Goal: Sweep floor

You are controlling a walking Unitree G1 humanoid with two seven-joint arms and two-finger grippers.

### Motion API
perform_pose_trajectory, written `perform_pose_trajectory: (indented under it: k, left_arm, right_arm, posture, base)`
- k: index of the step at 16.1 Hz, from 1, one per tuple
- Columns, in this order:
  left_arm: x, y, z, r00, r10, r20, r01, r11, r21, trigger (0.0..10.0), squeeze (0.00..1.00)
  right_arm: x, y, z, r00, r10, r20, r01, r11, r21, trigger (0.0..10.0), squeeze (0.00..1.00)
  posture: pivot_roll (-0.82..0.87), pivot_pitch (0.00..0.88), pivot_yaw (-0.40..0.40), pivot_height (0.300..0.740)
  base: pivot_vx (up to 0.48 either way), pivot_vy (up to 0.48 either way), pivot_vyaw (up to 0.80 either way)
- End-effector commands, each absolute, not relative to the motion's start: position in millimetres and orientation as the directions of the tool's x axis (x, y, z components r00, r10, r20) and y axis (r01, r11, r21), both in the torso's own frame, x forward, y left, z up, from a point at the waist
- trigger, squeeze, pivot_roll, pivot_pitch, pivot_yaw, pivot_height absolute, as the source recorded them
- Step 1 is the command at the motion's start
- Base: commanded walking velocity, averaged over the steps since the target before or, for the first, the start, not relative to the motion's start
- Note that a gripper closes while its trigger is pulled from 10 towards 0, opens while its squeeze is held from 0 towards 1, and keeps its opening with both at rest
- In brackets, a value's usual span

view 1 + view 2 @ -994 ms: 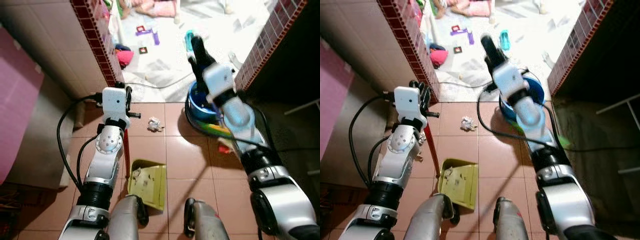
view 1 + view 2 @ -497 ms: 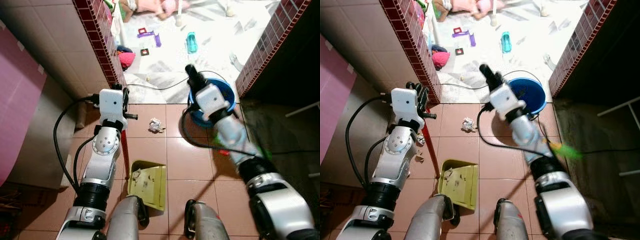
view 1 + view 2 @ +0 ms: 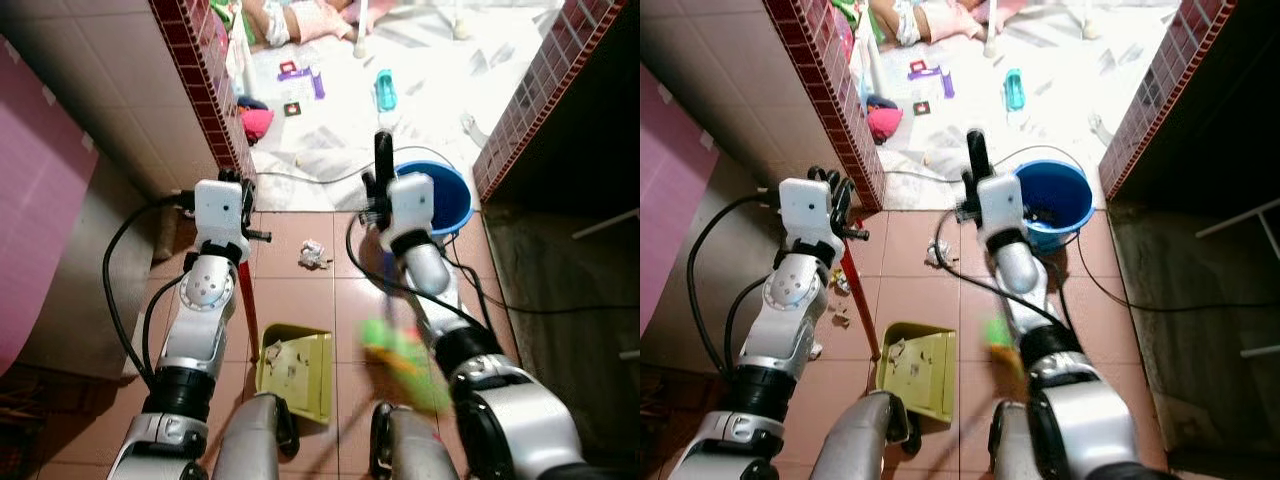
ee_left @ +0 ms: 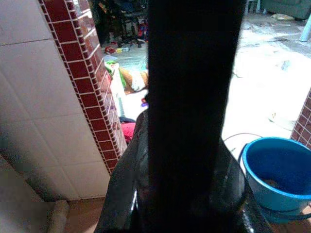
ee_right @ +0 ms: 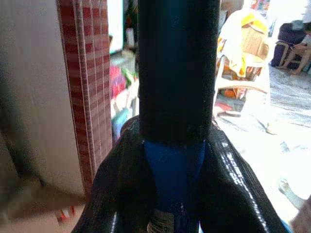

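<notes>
Swinging inward over the last second, the right arm brought the broom (image 3: pixel 400 350) from beside the bucket to the middle of the floor; its green bristles were a blur low between the dustpan and the right forearm. Its handle was blue where the right pincer (image 5: pixel 176 145) closed around it, its black upper end running on above the blue in the right wrist view.

The dustpan (image 3: pixel 296 370) was yellow-green and lay flat on the red floor tiles (image 3: pixel 300 290), just ahead of the robot's legs, with scraps of pale litter already in it. Its red stick (image 3: pixel 247 305) rose at a slant to the left pincer (image 3: pixel 240 195), which was closed on the top of it by the corner of the wall (image 3: pixel 205 100).

A crumpled paper wad (image 3: pixel 314 254) lay on the tiles beyond the dustpan, well apart from it and from the bristles. A blue bucket (image 3: pixel 455 200) stood at the edge of the tiles just past the right pincer. A black cable (image 3: pixel 530 305) trailed across the tiles. Toys and a person's legs (image 3: pixel 300 20) lay on the bright floor farther off.
</notes>
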State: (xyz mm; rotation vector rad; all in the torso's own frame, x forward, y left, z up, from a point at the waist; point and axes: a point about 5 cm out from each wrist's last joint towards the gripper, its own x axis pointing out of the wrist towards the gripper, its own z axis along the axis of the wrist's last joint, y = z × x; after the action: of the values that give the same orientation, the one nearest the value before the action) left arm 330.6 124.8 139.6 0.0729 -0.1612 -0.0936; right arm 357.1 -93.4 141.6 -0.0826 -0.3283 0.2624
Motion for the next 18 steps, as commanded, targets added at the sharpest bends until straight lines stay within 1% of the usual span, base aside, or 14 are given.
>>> perform_pose_trajectory:
  k: [1,3,5,6,9,11,12,13,14,15,17,18]
  left_arm:
    - [331,126,128,0.991,-0.083,0.108,0.074,0.994,0.084,10.0,0.0]
    - [333,119,127,0.992,-0.077,0.101,0.07,0.995,0.07,10.0,0.0]
    - [335,113,125,0.992,-0.082,0.096,0.077,0.995,0.058,10.0,0.0]
    - [336,112,124,0.992,-0.083,0.095,0.077,0.995,0.06,10.0,0.0]
    - [342,111,128,0.991,-0.069,0.115,0.059,0.994,0.091,10.0,0.0]
    - [344,113,133,0.99,-0.064,0.127,0.053,0.994,0.092,10.0,0.0]
    - [344,116,133,0.99,-0.048,0.133,0.037,0.995,0.089,10.0,0.0]
    - [344,117,133,0.99,-0.041,0.135,0.029,0.996,0.088,10.0,0.0]
    - [341,121,130,0.991,-0.016,0.132,0.004,0.996,0.089,10.0,0.0]
    - [336,125,127,0.991,-0.009,0.134,-0.004,0.995,0.097,10.0,0.0]
    - [329,130,121,0.992,0.001,0.123,-0.014,0.995,0.099,10.0,0.0]
    - [325,131,116,0.994,0.005,0.112,-0.017,0.994,0.106,10.0,0.0]
  right_arm:
    - [362,-90,164,0.89,0.24,0.388,-0.238,0.97,-0.055,10.0,0.0]
    - [365,-93,182,0.873,0.21,0.44,-0.231,0.973,-0.005,10.0,0.0]
    - [371,-104,201,0.854,0.215,0.473,-0.245,0.97,0.001,10.0,0.0]
    - [374,-109,211,0.841,0.25,0.479,-0.263,0.964,-0.041,10.0,0.0]
    - [377,-116,244,0.768,0.393,0.505,-0.311,0.919,-0.242,10.0,0.0]
    - [377,-116,252,0.741,0.467,0.482,-0.328,0.879,-0.347,10.0,0.0]
    - [380,-121,241,0.778,0.454,0.434,-0.322,0.882,-0.344,10.0,0.0]
    - [380,-123,235,0.792,0.446,0.417,-0.327,0.886,-0.328,10.0,0.0]
    - [374,-122,214,0.811,0.448,0.376,-0.352,0.887,-0.298,10.0,0.0]
    - [363,-115,190,0.813,0.479,0.332,-0.404,0.874,-0.271,10.0,0.0]
    - [348,-103,172,0.805,0.496,0.324,-0.444,0.867,-0.225,10.0,0.0]
    - [342,-97,166,0.817,0.47,0.333,-0.426,0.882,-0.2,10.0,0.0]
  posture:
    - [-0.01,0.132,0.082,0.74]
    - [-0.03,0.119,0.073,0.74]
    - [-0.06,0.102,0.059,0.74]
    - [-0.07,0.1,0.053,0.74]
    - [-0.1,0.098,0.031,0.74]
    - [-0.11,0.097,0.023,0.74]
    - [-0.1,0.084,0.027,0.74]
    - [-0.1,0.084,0.027,0.74]
    - [-0.08,0.069,0.035,0.74]
    - [-0.08,0.06,0.041,0.74]
    - [-0.08,0.047,0.047,0.74]
    - [-0.08,0.04,0.051,0.74]
  base:
    - [0.0,0.0,0.0]
    - [0.0,0.0,0.0]
    - [0.0,0.0,0.0]
    - [0.0,0.0,0.0]
    - [0.0,0.0,0.0]
    - [0.0,0.0,0.0]
    - [0.0,0.0,0.0]
    - [0.0,0.0,0.0]
    - [0.0,0.0,0.0]
    - [0.0,0.0,0.0]
    - [0.0,0.0,0.0]
    - [0.0,0.0,0.0]
